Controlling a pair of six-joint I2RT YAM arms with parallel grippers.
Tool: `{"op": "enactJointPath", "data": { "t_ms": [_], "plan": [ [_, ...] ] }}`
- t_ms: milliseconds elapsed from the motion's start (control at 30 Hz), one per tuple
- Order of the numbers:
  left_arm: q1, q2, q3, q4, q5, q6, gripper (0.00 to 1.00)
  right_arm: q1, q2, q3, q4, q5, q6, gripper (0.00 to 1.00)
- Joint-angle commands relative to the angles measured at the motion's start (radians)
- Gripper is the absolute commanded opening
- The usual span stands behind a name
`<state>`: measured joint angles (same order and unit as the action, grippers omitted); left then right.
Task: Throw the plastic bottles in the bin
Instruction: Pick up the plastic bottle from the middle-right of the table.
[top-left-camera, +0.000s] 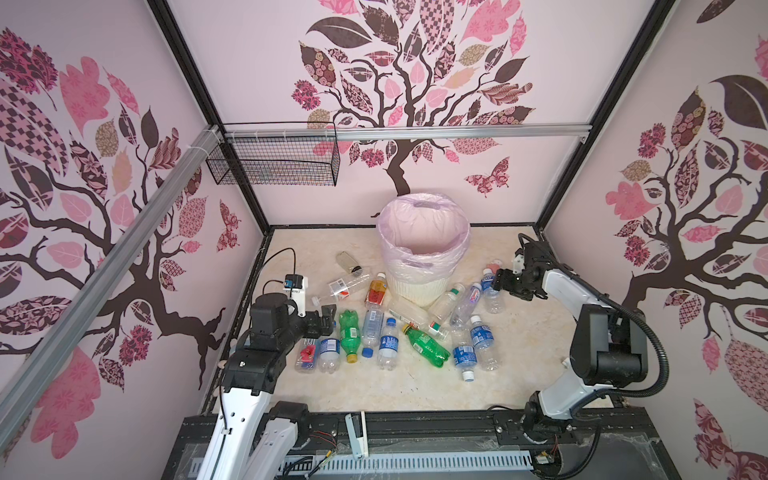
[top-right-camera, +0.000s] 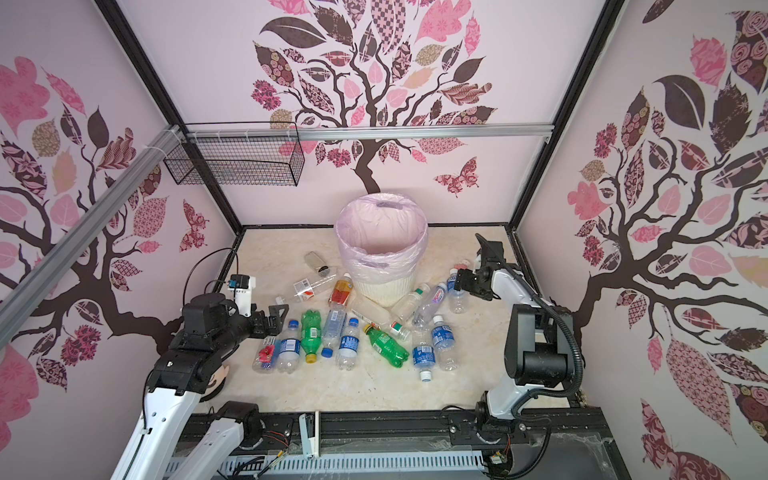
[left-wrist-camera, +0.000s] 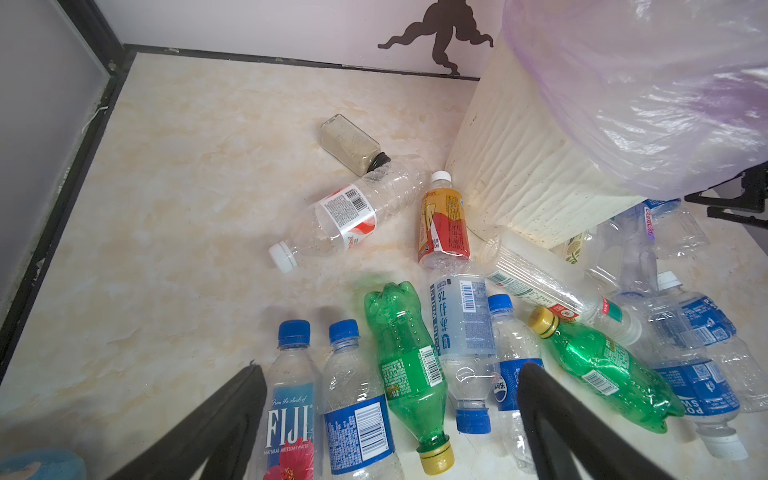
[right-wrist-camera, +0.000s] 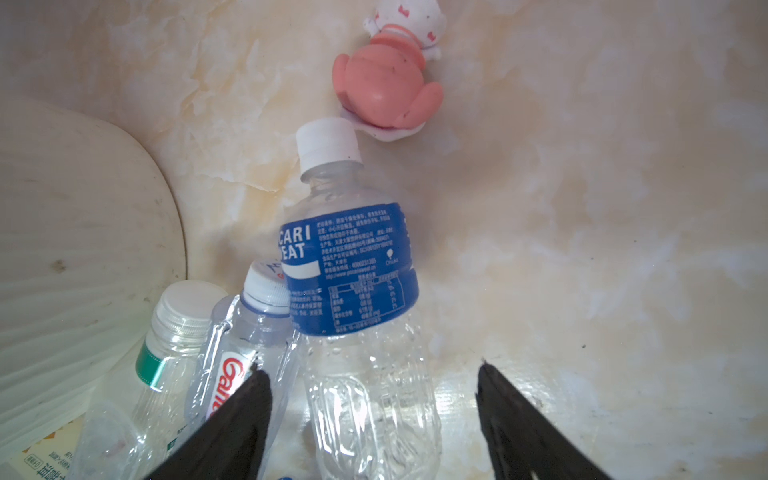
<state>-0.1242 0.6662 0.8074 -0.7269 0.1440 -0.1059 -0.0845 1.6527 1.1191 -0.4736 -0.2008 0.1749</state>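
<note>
Right gripper (right-wrist-camera: 370, 370) spread wide, poised over the clear plastic bottle with blue label and white cap (right-wrist-camera: 349, 270)
You hold nothing yet; it lies near the round white ribbed bin with pink liner (top-left-camera: 419, 291); close squarely on its clear belly so it cannot slip

Green bottles (top-left-camera: 350, 334): two;
Orange-labelled bottle (top-left-camera: 376, 291): one;
Clear bottles (top-left-camera: 388, 343): about eleven;
Bin (top-left-camera: 419, 291): one;
Jar (top-left-camera: 347, 261): one;
Pink toy (right-wrist-camera: 386, 89): one;
Wire basket (top-left-camera: 274, 166): one
</note>
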Motion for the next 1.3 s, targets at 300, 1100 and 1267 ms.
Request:
{"op": "enactJointPath", "data": {
  "t_ms": [300,1100,1267],
  "plan": [
    [0.005,-0.001,-0.008,0.020,0.012,-0.008,0.98,0.022,0.082,0.022,-0.004,-0.029,0.003,0.76],
    [0.005,0.000,0.001,0.013,0.011,-0.008,0.98,0.030,0.179,0.008,0.043,0.009,0.046,0.67],
    [0.005,-0.001,0.004,0.009,0.011,-0.007,0.98,0.032,0.186,0.010,0.046,0.005,0.046,0.70]
  ]
}}
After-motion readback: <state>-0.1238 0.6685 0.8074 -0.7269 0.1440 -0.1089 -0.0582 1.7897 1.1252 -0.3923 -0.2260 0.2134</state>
